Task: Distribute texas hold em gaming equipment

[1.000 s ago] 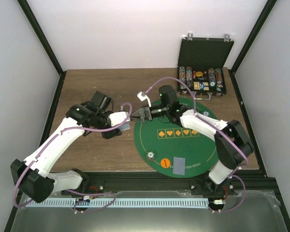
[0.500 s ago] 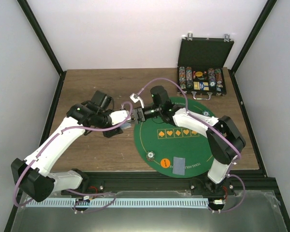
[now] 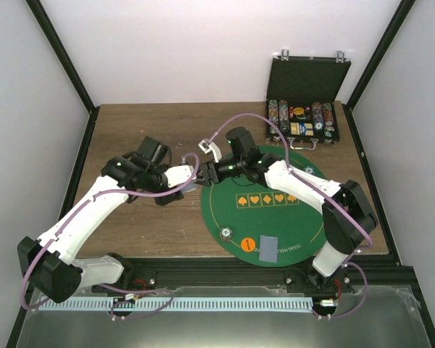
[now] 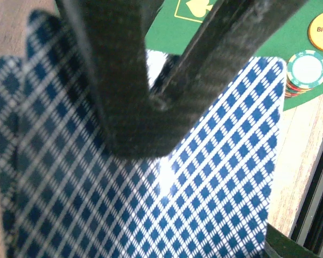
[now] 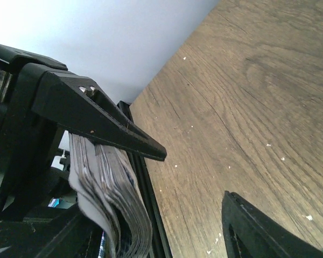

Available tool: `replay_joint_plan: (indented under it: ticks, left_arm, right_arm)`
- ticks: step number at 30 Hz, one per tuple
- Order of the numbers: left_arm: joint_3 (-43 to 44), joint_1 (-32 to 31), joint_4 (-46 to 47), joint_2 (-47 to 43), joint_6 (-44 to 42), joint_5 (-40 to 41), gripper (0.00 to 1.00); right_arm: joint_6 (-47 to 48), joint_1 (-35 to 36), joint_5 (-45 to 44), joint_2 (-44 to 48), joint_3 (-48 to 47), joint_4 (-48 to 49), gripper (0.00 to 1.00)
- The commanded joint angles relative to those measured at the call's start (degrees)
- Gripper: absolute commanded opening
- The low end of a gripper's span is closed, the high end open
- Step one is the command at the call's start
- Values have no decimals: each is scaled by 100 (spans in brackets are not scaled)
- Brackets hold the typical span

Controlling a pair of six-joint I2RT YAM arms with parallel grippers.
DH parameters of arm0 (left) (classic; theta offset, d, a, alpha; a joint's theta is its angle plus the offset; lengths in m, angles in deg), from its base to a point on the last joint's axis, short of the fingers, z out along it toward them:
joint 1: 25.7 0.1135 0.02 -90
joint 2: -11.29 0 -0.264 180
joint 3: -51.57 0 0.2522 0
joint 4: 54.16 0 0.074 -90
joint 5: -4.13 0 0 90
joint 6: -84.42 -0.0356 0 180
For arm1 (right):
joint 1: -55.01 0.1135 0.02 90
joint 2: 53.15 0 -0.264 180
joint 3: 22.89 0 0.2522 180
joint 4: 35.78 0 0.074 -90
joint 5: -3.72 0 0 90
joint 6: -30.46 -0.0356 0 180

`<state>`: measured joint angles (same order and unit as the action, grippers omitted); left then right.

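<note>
The left end effector (image 3: 191,183) is grasping the deck (image 4: 220,161) just left of frame centre, at the left edge of the mat (image 3: 304,217). It is holding the deck above the tabletop (image 3: 145,123) with the card backs fanning slightly, probably so the top card is offering a free edge. The right end effector (image 3: 206,172) is meeting it from the right, its fingers sitting right at the deck's edge, seemingly to peel one card off for dealing. Whether it is pinching a card or hanging slack I cannot tell. One card (image 3: 269,249) is lying face down at the mat's lower edge beside an orange disc (image 3: 247,243) and a striped chip (image 3: 225,233), likely marking one player's seat. The case (image 3: 304,80) is sitting open at the upper right.
</note>
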<state>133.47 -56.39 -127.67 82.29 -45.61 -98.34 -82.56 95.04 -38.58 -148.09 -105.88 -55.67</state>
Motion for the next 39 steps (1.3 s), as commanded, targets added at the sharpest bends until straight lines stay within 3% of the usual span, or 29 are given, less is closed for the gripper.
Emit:
replay_joint_plan:
  ticks: [1,6,13,24,28,39]
  left_arm:
    - [-81,-10,114,-113,4,18,55]
    - [-116,-10,154,-96,14,22,55]
    - [-259,-7,243,-60,12,215,55]
    - [-379,-2,321,-78,22,333,55]
    - [-405,-4,349,-61,38,378,55]
    - [-492,50,472,-69,92,422,55]
  right_arm:
    - [281,-39,-461,182,-169,-626,59]
    - [350,-39,-307,187,-285,-748,49]
    - [466,-39,-253,195,-489,-993,25]
    - [801,-39,-505,251,-831,-1688,14]
    - [943,-39,-501,256,-978,-1966,5]
    - [1383,-150,-763,495,-1269,-2700,1]
